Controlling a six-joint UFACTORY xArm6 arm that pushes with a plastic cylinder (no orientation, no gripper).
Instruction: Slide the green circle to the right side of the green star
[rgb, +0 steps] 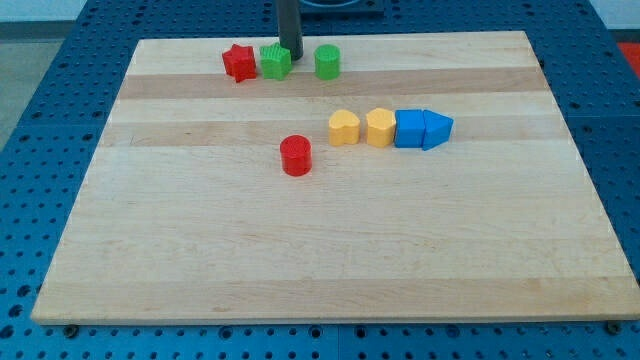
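Note:
The green circle (327, 61) stands near the board's top edge, to the right of the green star (275, 61), with a gap between them. My tip (292, 57) is down on the board in that gap, right against the star's right side and a little left of the circle. The rod rises straight up out of the view's top.
A red star (239, 62) sits just left of the green star. A red circle (296, 156) stands mid-board. To its right is a row: two yellow blocks (344, 128) (380, 127), a blue cube (409, 129) and a blue triangle (437, 129). The wooden board (330, 250) lies on a blue perforated table.

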